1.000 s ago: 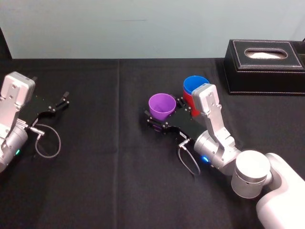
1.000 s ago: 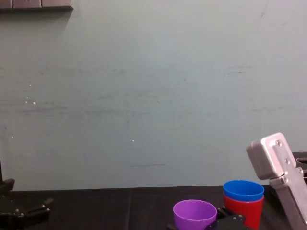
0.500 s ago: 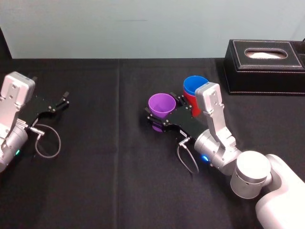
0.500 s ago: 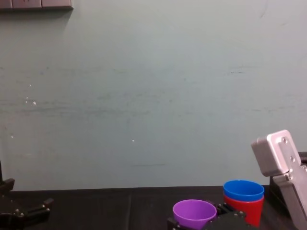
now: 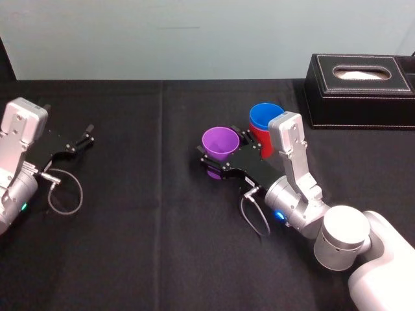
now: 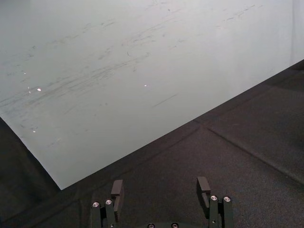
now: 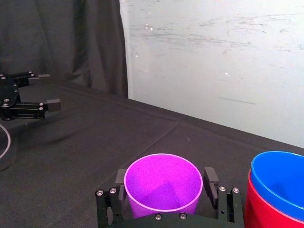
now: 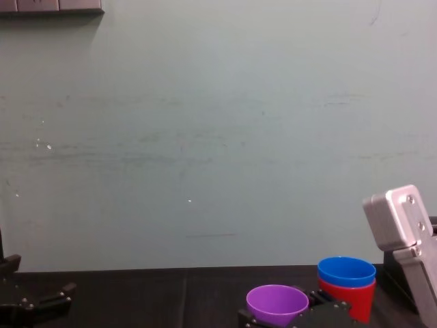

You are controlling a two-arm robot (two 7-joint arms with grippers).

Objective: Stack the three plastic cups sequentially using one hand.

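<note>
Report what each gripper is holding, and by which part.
The right gripper holds nothing yet; it is open around the purple cup, just below the rim, one finger on each side. The left gripper is open and holds nothing.

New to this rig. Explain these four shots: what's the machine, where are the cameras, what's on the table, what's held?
A two-armed robot at a black table. One camera looks down from its head, one across from its chest, one sits on each wrist. The right gripper is open around the purple cup, not yet holding it. Beside it the blue cup sits nested in the red cup. The left gripper lies open at the far left. A black box stands at the far right.
</note>
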